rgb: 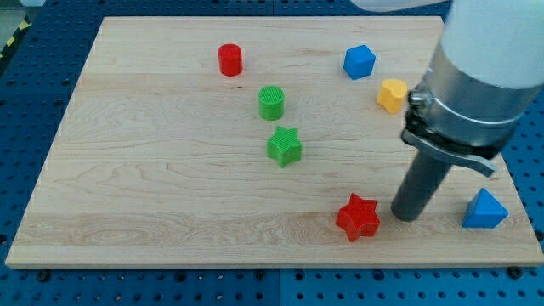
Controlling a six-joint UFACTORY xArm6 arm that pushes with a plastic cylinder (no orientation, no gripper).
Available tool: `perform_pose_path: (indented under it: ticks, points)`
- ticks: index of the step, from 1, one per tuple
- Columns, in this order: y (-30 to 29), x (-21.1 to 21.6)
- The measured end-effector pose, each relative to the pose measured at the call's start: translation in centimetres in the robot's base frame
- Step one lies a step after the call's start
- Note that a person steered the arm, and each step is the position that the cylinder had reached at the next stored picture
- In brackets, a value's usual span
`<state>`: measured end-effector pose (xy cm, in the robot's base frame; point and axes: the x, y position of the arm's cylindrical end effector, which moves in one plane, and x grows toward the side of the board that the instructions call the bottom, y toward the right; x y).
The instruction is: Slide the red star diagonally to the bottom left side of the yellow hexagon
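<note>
The red star [358, 217] lies near the board's bottom edge, right of centre. The yellow hexagon [392, 94] sits at the upper right, partly beside the arm's grey body. My tip [406, 214] rests on the board just to the right of the red star, a small gap apart. The yellow hexagon is well above both the tip and the star.
A blue triangle [484, 210] lies at the lower right, right of the tip. A blue cube [359, 61] is upper right. A green star [284, 145] and green cylinder [271, 102] sit mid-board. A red cylinder [229, 59] is at the top. The wooden board [153, 187] lies on a blue table.
</note>
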<state>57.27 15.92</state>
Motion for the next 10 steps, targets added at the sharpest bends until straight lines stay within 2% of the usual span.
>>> perform_pose_path:
  ticks: [1, 2, 5, 10]
  points:
    - [2.5, 1.5]
    - [2.4, 3.3]
    - [-7.1, 4.6]
    - [-9.0, 4.2]
